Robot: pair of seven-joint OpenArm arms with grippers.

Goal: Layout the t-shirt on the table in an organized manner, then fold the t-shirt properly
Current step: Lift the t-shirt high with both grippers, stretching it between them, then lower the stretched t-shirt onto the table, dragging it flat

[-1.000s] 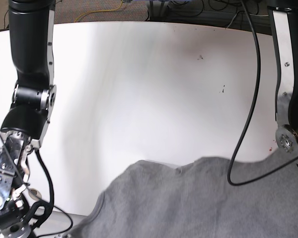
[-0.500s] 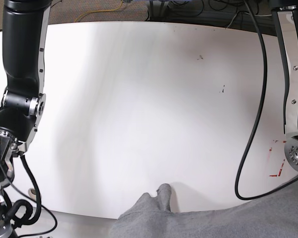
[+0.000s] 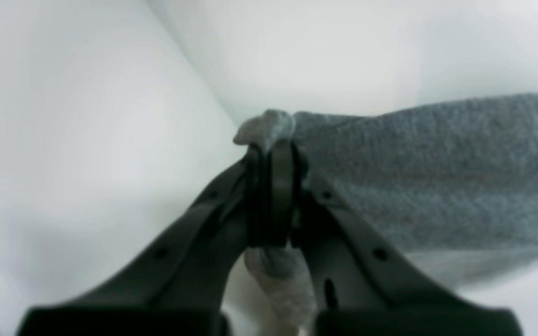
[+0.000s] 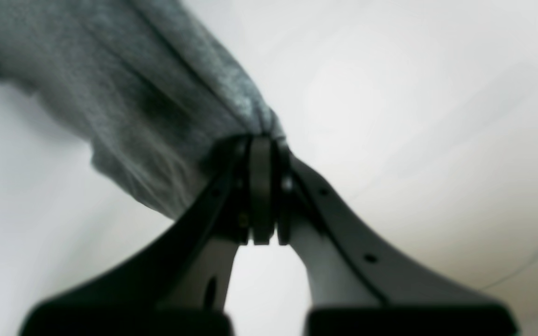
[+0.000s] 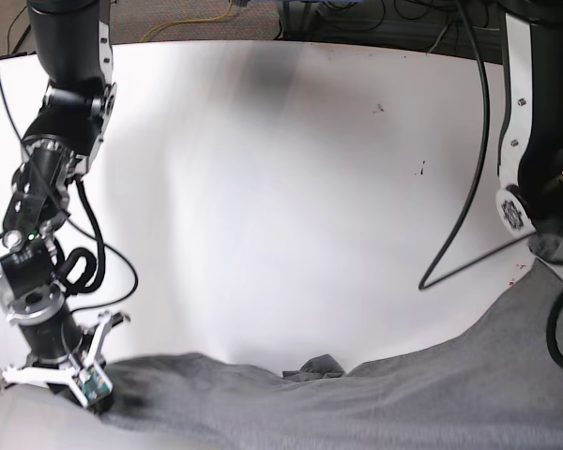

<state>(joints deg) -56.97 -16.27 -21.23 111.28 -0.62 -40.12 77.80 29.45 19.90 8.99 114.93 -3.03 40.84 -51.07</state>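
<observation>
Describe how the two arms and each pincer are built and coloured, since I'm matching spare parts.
Both arms have glossy black shells with white side plates and silver round joints. Loose black cables hang along them. The left pincer and right pincer have matte black curved fingers with small round holes and flat black pads.

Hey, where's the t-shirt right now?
In the base view the t-shirt stretches along the table's near edge, pinched at one end by the right gripper and at the other, out of frame, by the left gripper.
</observation>
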